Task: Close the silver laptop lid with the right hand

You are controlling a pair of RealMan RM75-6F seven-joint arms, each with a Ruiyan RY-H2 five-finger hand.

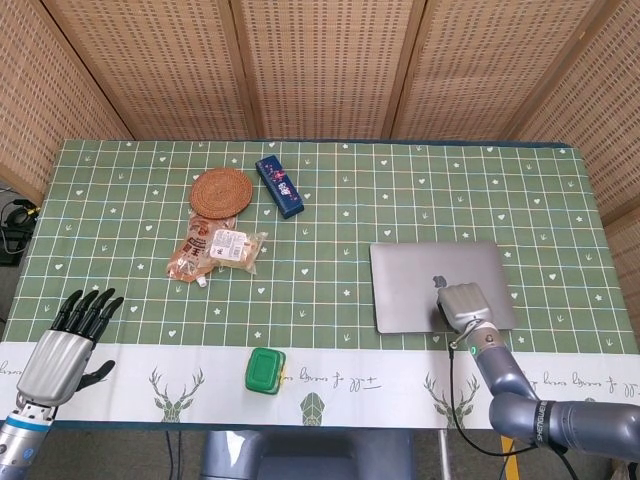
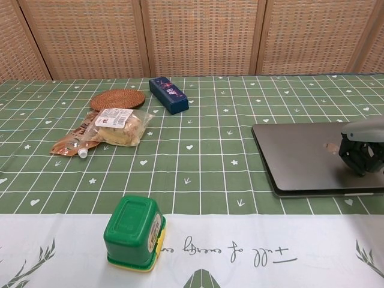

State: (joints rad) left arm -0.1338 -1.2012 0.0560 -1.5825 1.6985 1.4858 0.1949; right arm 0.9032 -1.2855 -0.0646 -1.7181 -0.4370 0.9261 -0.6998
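Observation:
The silver laptop [image 1: 420,280] lies on the right half of the table with its lid flat down on the base; the chest view shows the laptop [image 2: 300,153] as a thin closed slab. My right hand [image 1: 464,305] rests on the lid near the middle of its near edge. In the chest view the right hand [image 2: 362,150] has its dark fingers curled under the silver back, touching the lid and holding nothing. My left hand [image 1: 70,340] hovers at the table's near left edge, fingers apart and empty.
A green lidded container [image 2: 133,233] stands near the front edge, centre-left. A snack packet [image 1: 220,250], a round woven coaster [image 1: 222,190] and a dark blue box [image 1: 279,186] lie at the back left. Wicker panels wall the far side.

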